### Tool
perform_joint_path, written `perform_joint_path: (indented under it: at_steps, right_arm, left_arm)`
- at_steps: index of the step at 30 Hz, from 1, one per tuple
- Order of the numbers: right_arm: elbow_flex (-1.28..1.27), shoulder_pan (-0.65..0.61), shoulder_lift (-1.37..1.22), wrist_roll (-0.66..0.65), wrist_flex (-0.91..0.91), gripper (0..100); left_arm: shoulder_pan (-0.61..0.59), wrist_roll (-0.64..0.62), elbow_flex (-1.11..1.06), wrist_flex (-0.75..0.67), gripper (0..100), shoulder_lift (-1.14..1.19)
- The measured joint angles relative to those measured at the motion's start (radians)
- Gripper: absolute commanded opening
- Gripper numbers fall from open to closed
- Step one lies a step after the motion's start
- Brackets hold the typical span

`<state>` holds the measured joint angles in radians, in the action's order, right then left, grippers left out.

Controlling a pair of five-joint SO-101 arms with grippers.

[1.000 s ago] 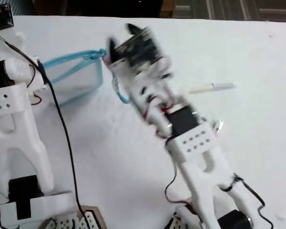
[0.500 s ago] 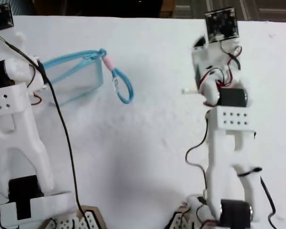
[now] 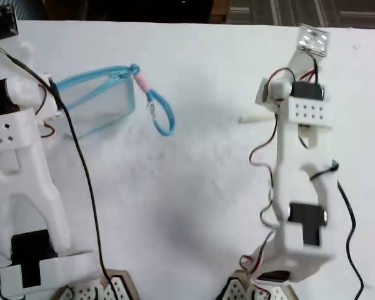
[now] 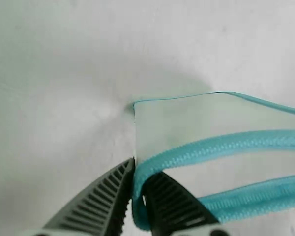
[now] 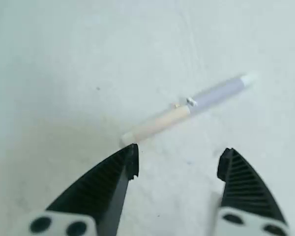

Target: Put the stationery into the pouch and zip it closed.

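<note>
A clear pouch (image 3: 99,100) with a blue zipper lies at the table's left, its mouth open and a blue loop strap (image 3: 161,115) trailing to the right. My left gripper (image 4: 137,199) is shut on the pouch (image 4: 196,132) at the end of its zipper edge. A pen (image 5: 187,108) with a cream half and a lilac half lies on the white table. My right gripper (image 5: 179,157) hovers open just short of the pen, its fingers apart, the left one at the cream end. From above, the right arm covers most of the pen (image 3: 251,117).
The table (image 3: 194,187) is covered in white cloth. The left arm's base and a black cable (image 3: 87,187) take up the left edge. The right arm (image 3: 303,162) stands at the right. A dark board (image 3: 1,22) sits at the far left corner.
The right arm has swung from beside the pouch's strap over to the right and drawn back, now standing over the pen. The left arm and pouch have stayed still.
</note>
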<state>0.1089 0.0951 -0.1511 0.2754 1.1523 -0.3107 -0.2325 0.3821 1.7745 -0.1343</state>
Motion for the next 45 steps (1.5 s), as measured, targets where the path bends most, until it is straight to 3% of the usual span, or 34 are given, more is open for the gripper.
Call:
perform_joint_path:
  at_steps: [6, 12, 19, 25, 27, 34, 45]
  right_arm:
    - [0.384, 0.066, -0.316, 0.361, 0.249, 25.2]
    - [0.806, 0.103, -0.644, 0.479, 0.404, 25.2]
    - [1.189, 0.104, -0.973, 0.489, 0.423, 24.2]
    - [1.301, 0.124, -1.119, 0.434, 0.304, 0.7]
    - [1.306, 0.127, -1.125, 0.39, 0.285, 4.9]
    - [1.306, 0.13, -1.129, 0.255, 0.292, 1.4]
    - [1.304, 0.13, -0.876, 0.23, 0.46, 1.6]
  left_arm:
    - [0.0, 0.0, 0.0, 0.0, 2, 0.0]
    - [0.0, 0.0, 0.0, 0.0, 2, 0.0]
    - [0.0, 0.0, 0.0, -0.008, 2, 0.002]
    - [0.0, 0.0, 0.0, -0.008, 2, 0.002]
    - [0.0, 0.0, 0.0, -0.008, 2, 0.002]
    - [0.0, 0.0, 0.0, -0.008, 2, 0.002]
    - [0.0, 0.0, 0.0, -0.008, 2, 0.002]
